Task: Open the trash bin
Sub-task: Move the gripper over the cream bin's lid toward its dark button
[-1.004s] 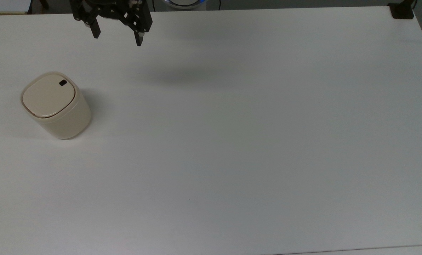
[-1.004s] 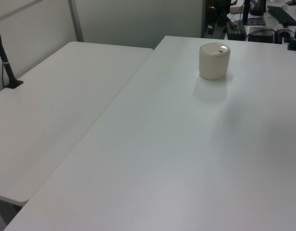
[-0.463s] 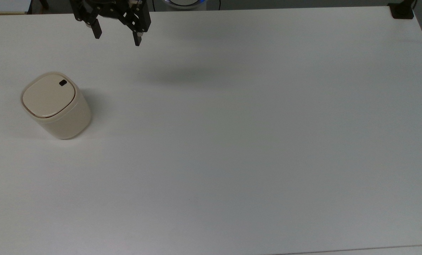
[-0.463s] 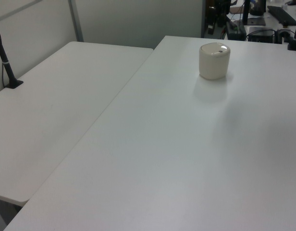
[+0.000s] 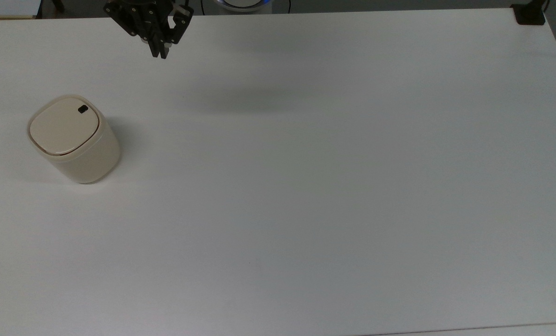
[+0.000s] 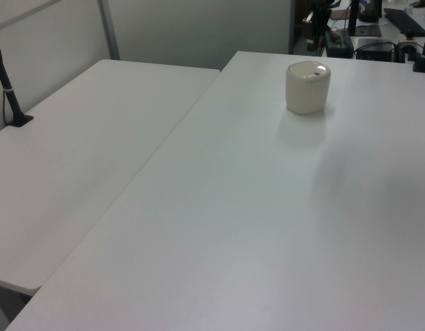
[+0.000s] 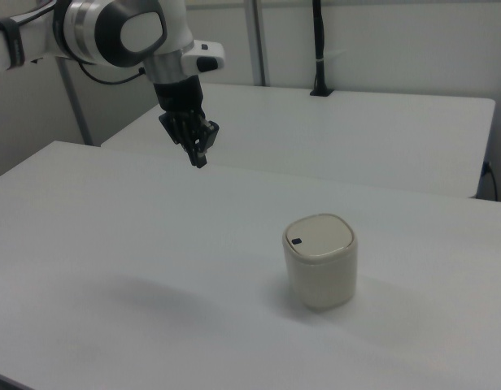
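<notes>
the gripper (image 5: 159,52) hangs high with fingers pressed together, well apart from the trash bin (image 5: 72,139); approach stage, next it must press the black button (image 5: 83,109)

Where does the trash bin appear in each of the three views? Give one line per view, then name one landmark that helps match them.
Top view: trash bin at the left side, mid-height.
Left view: upper right, far along the table.
Right view: right of centre, lower half.
Landmark: the black latch button on its lid.
</notes>
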